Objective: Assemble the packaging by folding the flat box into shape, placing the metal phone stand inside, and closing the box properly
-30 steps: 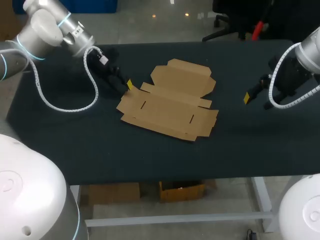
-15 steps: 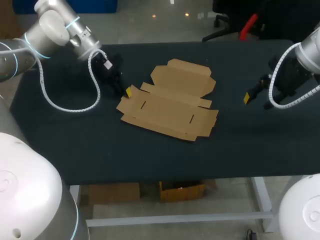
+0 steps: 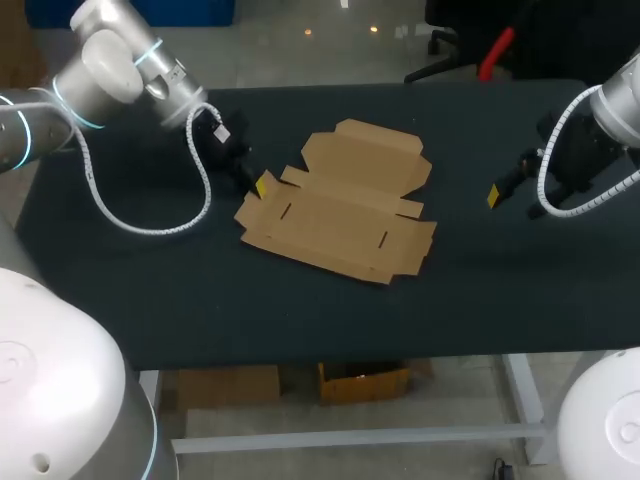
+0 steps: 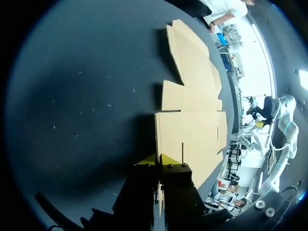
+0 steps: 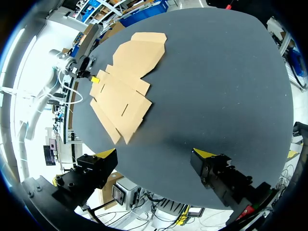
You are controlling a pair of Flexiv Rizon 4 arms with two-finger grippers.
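Observation:
The flat brown cardboard box point(image 3: 340, 205) lies unfolded on the dark table, flaps spread. My left gripper point(image 3: 261, 186) is at the box's left edge. In the left wrist view the fingers point(image 4: 144, 175) are pressed together with the edge of the box point(image 4: 192, 130) running between them, so the left gripper point(image 4: 159, 161) is shut on that edge. My right gripper point(image 3: 494, 196) hangs over the table's right side, well apart from the box. In the right wrist view the right gripper point(image 5: 155, 154) stands wide open and empty, the box point(image 5: 127, 82) far ahead. No metal phone stand is in view.
The dark table point(image 3: 150, 280) carries only the box. The left arm's white cable point(image 3: 120, 215) loops over the table's left side. Bare tabletop lies in front of the box and between the box and the right gripper.
My left gripper has slid right to the box's left edge and closed from open onto it. The right arm and the box have kept still.

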